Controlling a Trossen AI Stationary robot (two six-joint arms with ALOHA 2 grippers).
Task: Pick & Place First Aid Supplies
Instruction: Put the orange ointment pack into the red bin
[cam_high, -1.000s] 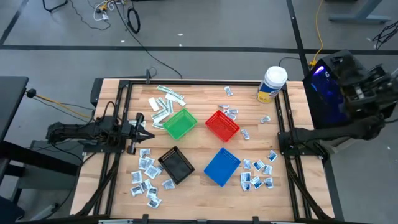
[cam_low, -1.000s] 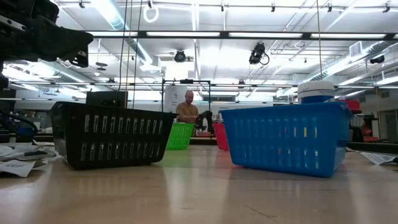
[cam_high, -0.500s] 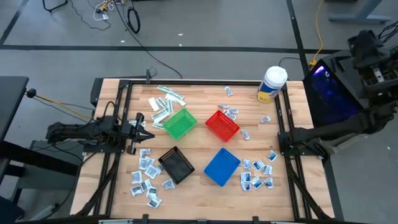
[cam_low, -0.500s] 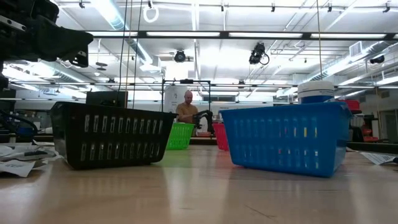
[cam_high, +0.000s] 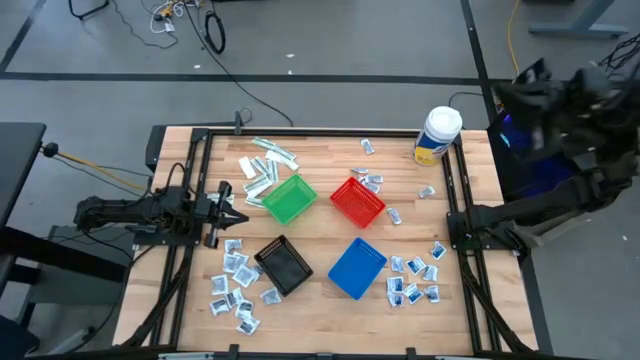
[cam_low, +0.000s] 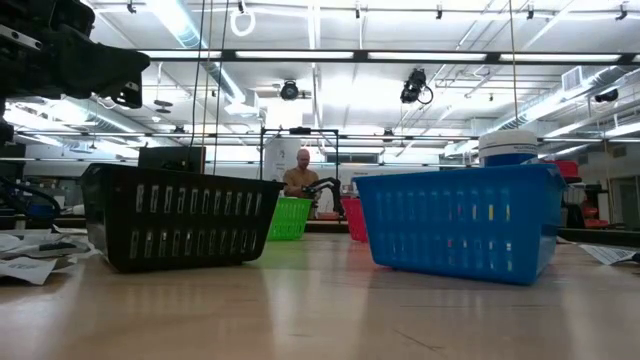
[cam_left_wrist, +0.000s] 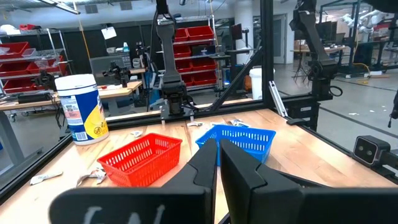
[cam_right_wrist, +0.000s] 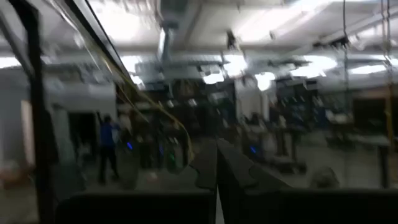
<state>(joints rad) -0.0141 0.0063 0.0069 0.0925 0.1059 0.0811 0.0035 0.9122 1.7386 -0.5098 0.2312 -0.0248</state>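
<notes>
The first aid supplies lie flat on the wooden table in loose groups. Small sachets sit at the near left (cam_high: 235, 285) and near right (cam_high: 412, 280), narrow strips at the far left (cam_high: 265, 165), and a few packets by the red basket (cam_high: 372, 182). My left gripper (cam_high: 238, 213) (cam_left_wrist: 217, 165) is shut and points level over the table's left edge, with nothing in it. My right arm (cam_high: 570, 110) is raised beyond the table's right edge. Its gripper (cam_right_wrist: 216, 152) is shut, holds nothing and points out into the room.
Four square baskets stand mid-table: green (cam_high: 290, 198), red (cam_high: 357, 201), black (cam_high: 284, 266) and blue (cam_high: 357, 267). A white-lidded, yellow-labelled tub (cam_high: 437, 135) stands at the far right. A dark frame runs along the table's edges. A person (cam_low: 300, 175) sits far behind the table.
My right arm has swung left, toward the table, and its gripper has tipped upward, staying shut. Nothing on the table has moved.
</notes>
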